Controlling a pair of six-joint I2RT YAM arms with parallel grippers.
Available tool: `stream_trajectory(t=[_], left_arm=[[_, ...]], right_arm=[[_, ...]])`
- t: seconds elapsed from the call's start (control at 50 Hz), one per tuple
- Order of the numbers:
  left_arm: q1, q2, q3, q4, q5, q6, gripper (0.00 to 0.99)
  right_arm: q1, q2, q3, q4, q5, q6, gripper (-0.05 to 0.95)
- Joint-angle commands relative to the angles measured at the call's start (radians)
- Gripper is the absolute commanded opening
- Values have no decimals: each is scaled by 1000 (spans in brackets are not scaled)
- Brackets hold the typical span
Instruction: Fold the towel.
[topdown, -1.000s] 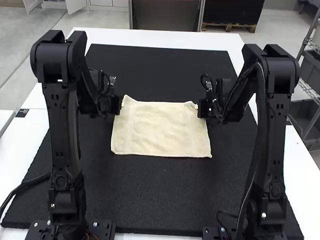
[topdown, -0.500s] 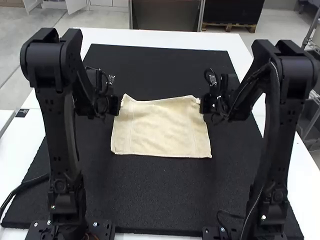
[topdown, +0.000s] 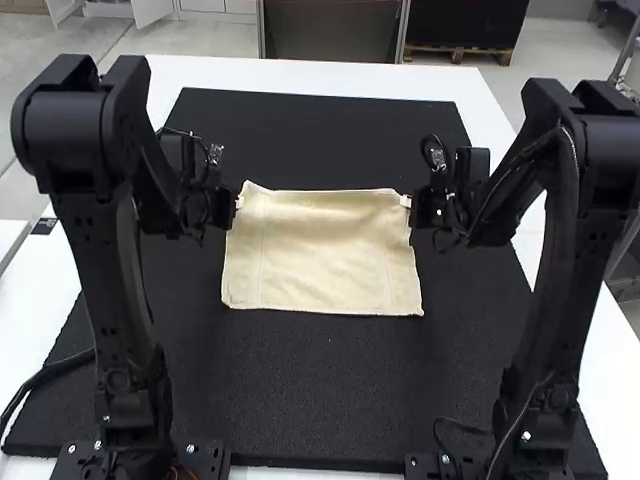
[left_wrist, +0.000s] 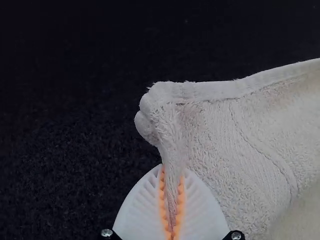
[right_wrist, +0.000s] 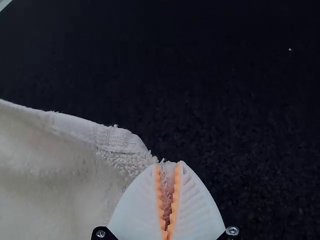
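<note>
Black mat (topdown: 300, 390) beneath a cream towel (topdown: 320, 260) (white table (topdown: 300, 75) past its edges)

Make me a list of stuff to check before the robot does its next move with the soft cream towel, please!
1. Left white, ribbed, orange-padded pincer pinching a far corner of the rectangular cream cloth towel: ok.
2. Right white, ribbed, orange-padded pincer pinching the other far corner: ok.
3. Far edge pulled about straight between them: ok.
4. Near edge lying flat on the black rectangular mat: ok.
5. Far edge high enough to swing over: cannot tell.
</note>
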Motion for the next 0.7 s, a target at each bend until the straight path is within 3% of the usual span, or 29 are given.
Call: stream_trajectory(t=[0.0,0.68], left_arm=[[11,-46,-22,6,21,19,23],[23,-197,-115,-26,53,19,23]], right_arm=[[-27,-37,-14,8,-33,3,-20],[-83,-86,-46,8,-94,-4,-20]])
